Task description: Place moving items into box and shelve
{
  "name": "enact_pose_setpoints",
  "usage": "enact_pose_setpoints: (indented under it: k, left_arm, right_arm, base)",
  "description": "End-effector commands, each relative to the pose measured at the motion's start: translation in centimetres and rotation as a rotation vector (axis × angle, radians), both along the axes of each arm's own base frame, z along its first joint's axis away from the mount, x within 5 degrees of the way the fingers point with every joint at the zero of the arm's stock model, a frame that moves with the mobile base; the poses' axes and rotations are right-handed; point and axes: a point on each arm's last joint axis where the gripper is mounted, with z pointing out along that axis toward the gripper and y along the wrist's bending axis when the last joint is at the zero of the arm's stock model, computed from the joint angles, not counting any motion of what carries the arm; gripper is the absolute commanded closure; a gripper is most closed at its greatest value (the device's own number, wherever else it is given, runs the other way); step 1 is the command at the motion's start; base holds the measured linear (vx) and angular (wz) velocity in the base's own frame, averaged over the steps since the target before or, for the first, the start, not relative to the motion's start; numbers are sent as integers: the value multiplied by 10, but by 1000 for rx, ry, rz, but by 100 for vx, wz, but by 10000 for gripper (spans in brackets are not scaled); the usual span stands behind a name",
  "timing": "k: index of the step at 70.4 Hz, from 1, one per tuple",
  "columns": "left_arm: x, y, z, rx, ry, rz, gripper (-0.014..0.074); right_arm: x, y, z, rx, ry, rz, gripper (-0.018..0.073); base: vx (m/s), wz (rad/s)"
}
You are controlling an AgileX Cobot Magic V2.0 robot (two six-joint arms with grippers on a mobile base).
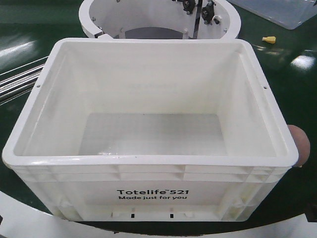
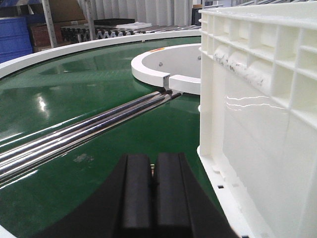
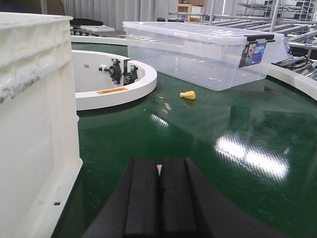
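A large white rectangular plastic tote (image 1: 148,160) printed "Totelife 521" stands open on the glossy green worktop (image 1: 293,91), its inside showing bare walls and floor. A dusty pink-brown plush ball (image 1: 302,146) sits just beside the tote's right wall, partly hidden by the tote's rim. The left hand (image 2: 152,163) hangs low near the tote's left wall, its black fingers pressed together on nothing. The right hand (image 3: 159,166) hangs to the tote's right, fingers likewise together; a pinkish sliver shows at their tips, and I cannot tell what it is. Beyond the tote lie a tiny yellow cone-shaped piece (image 3: 187,94) and a clear plastic lidded container (image 3: 198,54).
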Motion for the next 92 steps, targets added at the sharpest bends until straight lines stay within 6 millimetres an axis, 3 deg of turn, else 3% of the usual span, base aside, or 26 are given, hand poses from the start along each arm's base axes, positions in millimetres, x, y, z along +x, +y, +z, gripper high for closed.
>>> enact_pose_setpoints:
  k: [1,26,38,51,64,73,86,92]
  left_arm:
    - [1,1,-4,-12,-54,12,603]
    - [1,1,-3,-13,-65,14,603]
    - [-1,3,15,-94,-201,32,603]
    - [-10,5,57,-42,-399,43,603]
    - [-32,5,114,-39,-578,42,603]
    - [-41,6,149,-43,-649,41,603]
    - [-26,5,196,94,-649,79,603]
    - [-13,6,214,190,-680,118,603]
  right_arm:
    - [-1,0,9,-8,-100,0,565]
    - [-1,0,9,-8,-105,0,565]
    - [-2,0,23,34,-241,2,565]
    - [-11,1,59,5,-360,3,565]
    - [-28,1,118,-150,-448,-20,565]
    - [-27,1,151,-164,-469,-24,565]
    - [-9,2,194,-181,-535,-20,565]
    - [5,1,207,-271,-544,-38,565]
  base:
    - [0,0]
    - [0,0]
    - [0,0]
    - [0,0]
    - [0,0]
    - [0,0]
    - [0,0]
    - [0,0]
